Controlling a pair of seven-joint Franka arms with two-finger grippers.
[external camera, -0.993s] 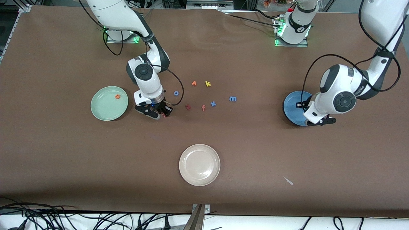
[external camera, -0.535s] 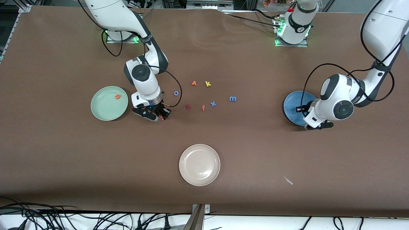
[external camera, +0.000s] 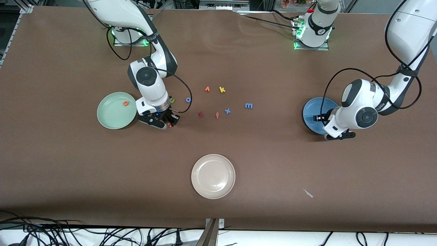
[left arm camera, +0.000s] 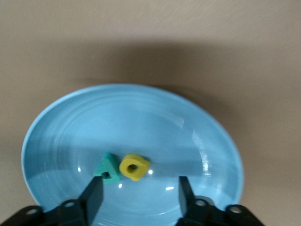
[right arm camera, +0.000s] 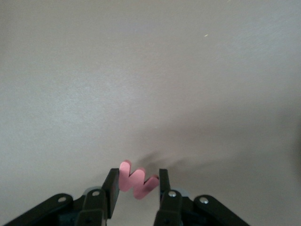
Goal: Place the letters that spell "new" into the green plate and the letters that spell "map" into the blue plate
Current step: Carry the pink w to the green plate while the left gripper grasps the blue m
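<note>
Brown counter (external camera: 259,164) filled the scene. Right gripper (right arm camera: 136,187), clamped on the pink w (right arm camera: 137,180), hung beside the green plate (external camera: 109,118) for delivery. Left gripper (left arm camera: 137,193), fingers apart, hovered over the blue plate (left arm camera: 188,122), teal p (left arm camera: 107,168) and yellow a (left arm camera: 134,166) released beneath.

Pink w (right arm camera: 137,181) pinched aloft, teal p (left arm camera: 107,168), yellow a (left arm camera: 134,166) in blue plate (left arm camera: 188,122)
</note>
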